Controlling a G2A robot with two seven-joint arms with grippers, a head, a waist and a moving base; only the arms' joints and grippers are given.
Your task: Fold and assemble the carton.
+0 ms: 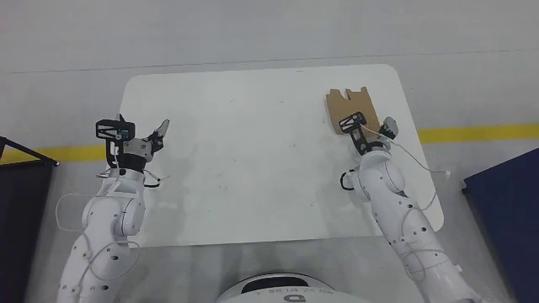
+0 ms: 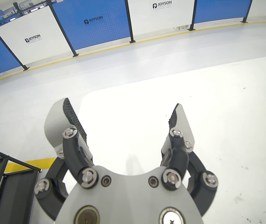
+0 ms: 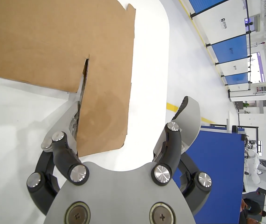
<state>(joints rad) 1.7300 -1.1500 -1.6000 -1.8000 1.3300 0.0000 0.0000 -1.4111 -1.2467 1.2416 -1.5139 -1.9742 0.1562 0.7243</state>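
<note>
Right gripper point(image 3: 131, 104) agape — carton point(image 3: 53, 36) flap between

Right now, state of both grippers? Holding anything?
Left gripper: open, empty, above the table.
Right gripper: open, straddling a flap of the flat carton, not clamped.

Flat carton point(image 1: 348, 105) at table point(image 1: 253, 177) far right corner, flap point(image 3: 104, 108) inside spread right claw point(image 1: 370, 126), left claw point(image 2: 122, 108) well apart.
</note>
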